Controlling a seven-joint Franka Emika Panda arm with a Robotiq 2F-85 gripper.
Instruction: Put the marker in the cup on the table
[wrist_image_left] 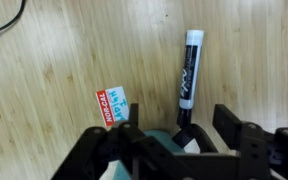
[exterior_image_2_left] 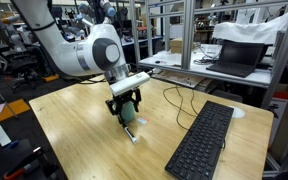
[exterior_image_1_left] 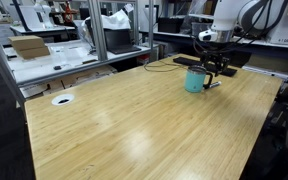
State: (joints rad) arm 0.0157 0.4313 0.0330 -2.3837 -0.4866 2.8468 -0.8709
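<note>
In an exterior view, the gripper hovers over the teal mug on the bamboo table. In an exterior view, the marker lies flat beside the mug. In the wrist view, the jaws are spread wide and empty. The marker, a dry-erase type, looks light, stiff and slick, so a pinch across mid-barrel seems best.

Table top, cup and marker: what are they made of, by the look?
The table looks like light wood or bamboo laminate: fine striped grain, soft sheen where light reflects. The cup is teal and smooth, likely coated metal, though plastic is possible. The marker seems to be smooth plastic: black barrel with white print and a whitish end.
</note>
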